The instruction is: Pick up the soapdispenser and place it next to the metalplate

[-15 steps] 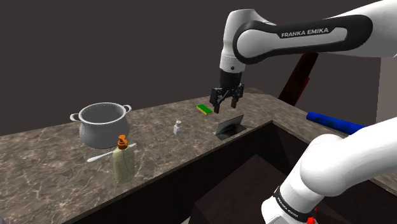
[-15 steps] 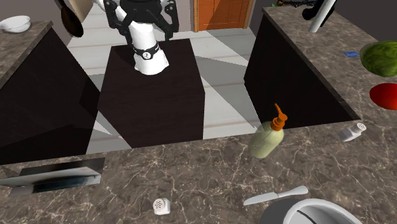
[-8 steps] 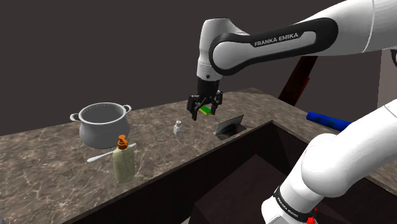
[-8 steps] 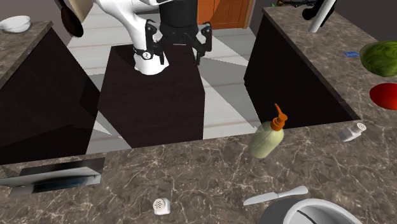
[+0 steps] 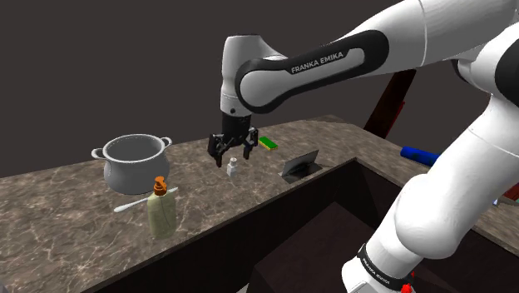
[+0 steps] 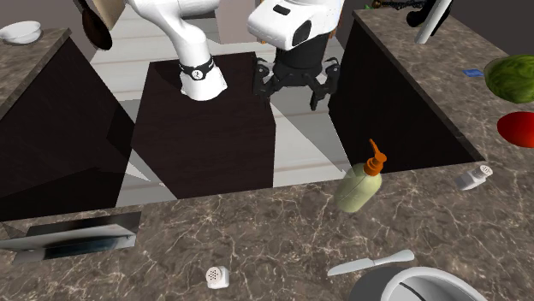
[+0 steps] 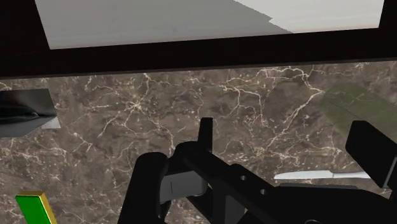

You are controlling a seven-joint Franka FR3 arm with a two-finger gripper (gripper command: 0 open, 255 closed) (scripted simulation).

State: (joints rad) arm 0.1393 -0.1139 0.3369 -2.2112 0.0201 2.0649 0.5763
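Soap dispenser (image 5: 161, 210), an olive-green bottle with an orange pump, stands upright on the dark marbled counter (image 5: 58, 208) near its front edge. A white knife (image 5: 130, 204) lies just beside it, and a grey pot (image 5: 133, 160) stands a little behind both. The grey metal plate (image 5: 300, 164) sits well apart from the bottle, toward the shoulder view's right, close to the counter's edge and seemingly tipped up. A small white shaker (image 5: 233, 167) stands between the pot and the plate, and a green sponge (image 5: 268, 142) lies farther back.

The black gripper (image 5: 230, 154) hangs in the air with its fingers spread wide and nothing between them. In the shoulder view it appears just above the shaker, clear of the bottle. In the second exterior view a second white shaker (image 6: 473, 177) lies on the counter to the right of the bottle, with a watermelon (image 6: 512, 77) beyond it.
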